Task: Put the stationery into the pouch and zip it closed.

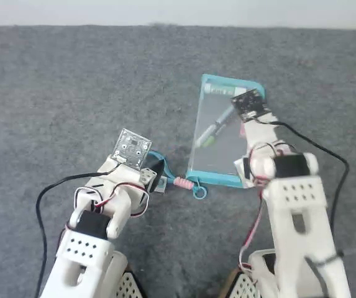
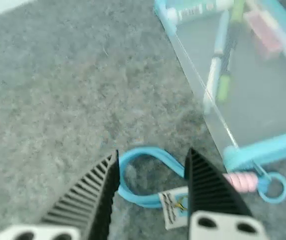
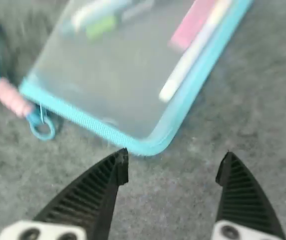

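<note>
A clear pouch (image 1: 215, 155) with sky-blue edging is lying flat on a grey mat (image 1: 72, 93). A pen (image 2: 215, 75), a green-tipped marker (image 2: 224, 89) and a pink eraser (image 2: 262, 32) are showing through it. A pink bead (image 2: 240, 181) and a blue strap (image 2: 143, 149) are trailing from one corner. The left gripper (image 2: 152, 160) is hovering with its jaws wide apart on either side of the strap, gripping nothing. The right gripper (image 3: 175, 160) is hovering just beside another corner, with its jaws wide apart and empty.

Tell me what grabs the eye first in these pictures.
A clear pouch with blue edging lies flat in the middle, pens already inside it. The left gripper is open at the pouch's blue strap, beside a pink bead. The right gripper is open just off the pouch's corner.
</note>
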